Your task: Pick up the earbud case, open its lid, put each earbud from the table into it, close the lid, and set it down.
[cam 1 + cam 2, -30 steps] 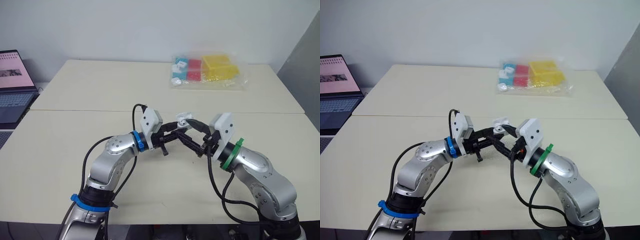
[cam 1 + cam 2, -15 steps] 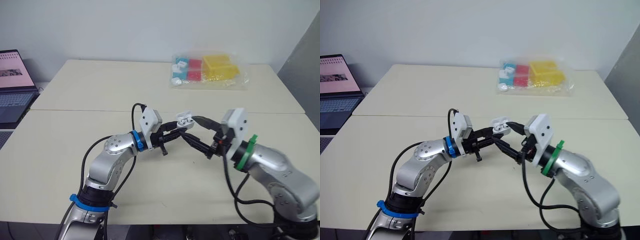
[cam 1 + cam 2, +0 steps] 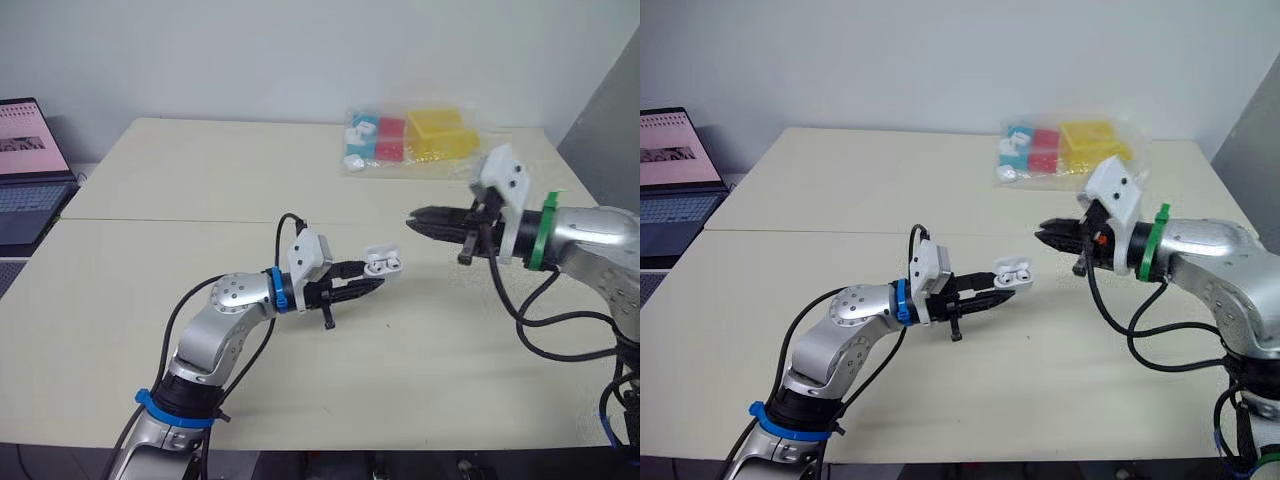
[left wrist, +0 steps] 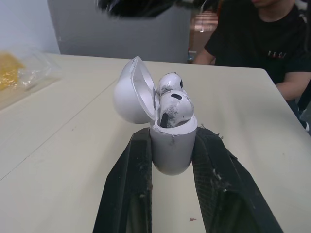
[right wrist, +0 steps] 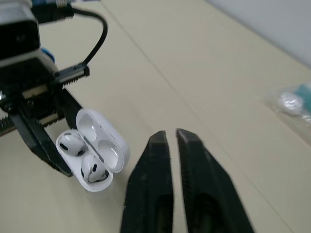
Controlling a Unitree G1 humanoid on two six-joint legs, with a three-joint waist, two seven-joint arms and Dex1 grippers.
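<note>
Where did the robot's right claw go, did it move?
Yes. The right gripper drew away from the earbud case, rightward and nearer the plastic bag.

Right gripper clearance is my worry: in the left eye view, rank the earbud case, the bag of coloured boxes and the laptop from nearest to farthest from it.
1. earbud case, in the left gripper, just left of the right gripper and lower.
2. bag of coloured boxes, on the far table.
3. laptop, at the far left edge.

White case, white earbuds with dark smudges. Black left gripper and right gripper. Cream table. Clear far bag showing yellow, red, blue.
</note>
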